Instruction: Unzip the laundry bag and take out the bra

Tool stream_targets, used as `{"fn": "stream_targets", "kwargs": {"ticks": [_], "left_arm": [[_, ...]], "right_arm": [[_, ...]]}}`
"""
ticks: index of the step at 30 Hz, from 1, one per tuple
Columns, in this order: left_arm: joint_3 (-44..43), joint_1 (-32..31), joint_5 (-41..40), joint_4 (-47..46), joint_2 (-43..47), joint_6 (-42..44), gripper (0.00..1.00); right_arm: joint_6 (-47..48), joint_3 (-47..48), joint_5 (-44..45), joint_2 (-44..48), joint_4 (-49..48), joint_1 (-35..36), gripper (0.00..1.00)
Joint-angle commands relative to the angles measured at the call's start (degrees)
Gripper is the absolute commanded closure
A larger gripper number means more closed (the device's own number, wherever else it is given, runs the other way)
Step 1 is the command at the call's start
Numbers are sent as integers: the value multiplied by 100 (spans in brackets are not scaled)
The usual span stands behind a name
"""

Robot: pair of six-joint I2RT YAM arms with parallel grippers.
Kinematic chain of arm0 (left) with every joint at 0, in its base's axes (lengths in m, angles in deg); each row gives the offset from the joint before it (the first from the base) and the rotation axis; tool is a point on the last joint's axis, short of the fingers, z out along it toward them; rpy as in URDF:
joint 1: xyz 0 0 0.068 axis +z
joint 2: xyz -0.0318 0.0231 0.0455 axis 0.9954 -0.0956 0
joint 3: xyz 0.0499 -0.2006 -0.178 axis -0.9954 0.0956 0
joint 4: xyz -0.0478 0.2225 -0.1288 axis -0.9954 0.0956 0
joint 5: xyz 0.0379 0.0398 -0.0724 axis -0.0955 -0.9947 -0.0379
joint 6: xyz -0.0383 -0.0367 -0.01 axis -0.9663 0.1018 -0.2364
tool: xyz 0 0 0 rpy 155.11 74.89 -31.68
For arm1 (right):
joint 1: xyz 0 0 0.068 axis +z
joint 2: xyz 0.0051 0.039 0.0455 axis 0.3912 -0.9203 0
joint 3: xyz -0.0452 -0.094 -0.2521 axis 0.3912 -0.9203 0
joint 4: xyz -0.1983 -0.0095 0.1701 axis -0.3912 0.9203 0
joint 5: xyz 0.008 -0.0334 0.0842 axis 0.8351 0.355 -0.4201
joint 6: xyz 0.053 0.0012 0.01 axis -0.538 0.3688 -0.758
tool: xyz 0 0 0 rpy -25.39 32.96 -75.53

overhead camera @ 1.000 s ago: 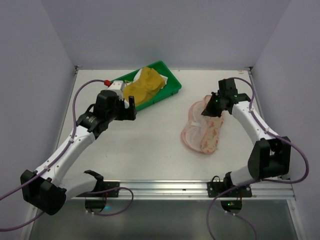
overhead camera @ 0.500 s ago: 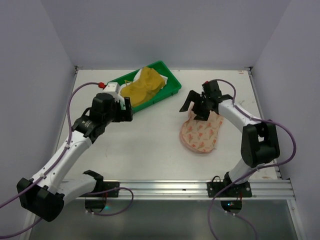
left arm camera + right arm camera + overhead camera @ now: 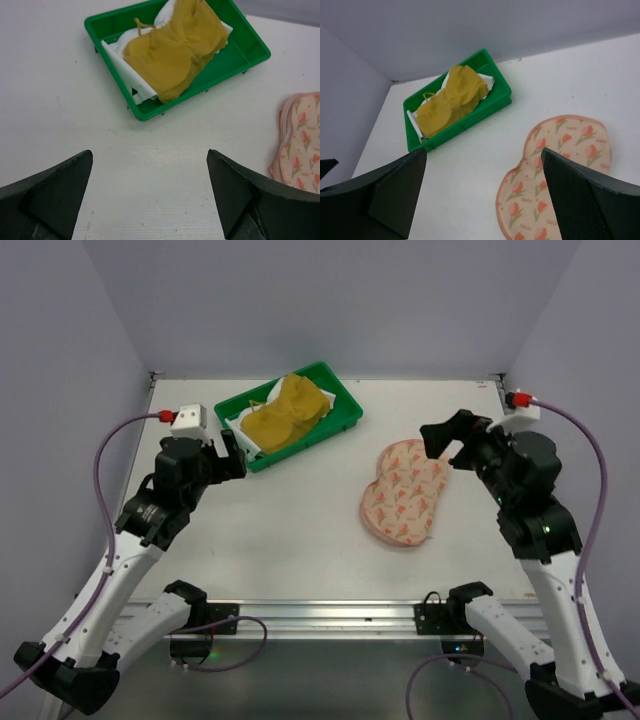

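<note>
Top view: the laundry bag (image 3: pixel 405 495), a peanut-shaped fabric case with orange print, lies flat and folded shut on the white table (image 3: pixel 300 530). The bra (image 3: pixel 283 412), soft mustard padding over white cloth, fills the rigid green tray (image 3: pixel 340 405).

Left wrist view: the left gripper (image 3: pixel 150 195) is spread wide and empty, with the tray ahead of it, well apart.

Right wrist view: the right gripper (image 3: pixel 485 195) is also spread and empty, and the bag lies partly between its jaws, untouched.

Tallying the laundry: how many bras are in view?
1: the yellow bra lies in the green tray at the far left. The closed laundry bag could hide more.
</note>
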Motion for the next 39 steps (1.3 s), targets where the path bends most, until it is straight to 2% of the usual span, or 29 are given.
{"fn": "stream_targets", "kwargs": {"ticks": [1,5,9,16,26,39], "left_arm": [[-35,57,-729,-84,413,67,0],[149,57,-1186,-75,1053,112,0],[606,57,-1319,-136,1687,156,0],[1581,57,-1539,-163,2837,51,0],[2197,57,-1732,-277,3770,-20,0],[2259,57,-1926,-242,3947,-169,0]], "right_arm": [[579,-358,815,730,335,-15,1],[826,-893,1228,1977,405,-15,1],[949,-1535,1694,2909,458,-15,1],[985,-2362,2001,4027,564,-7,1],[844,-2582,2160,4283,573,-15,1],[765,-2582,2073,4116,581,-15,1]]}}
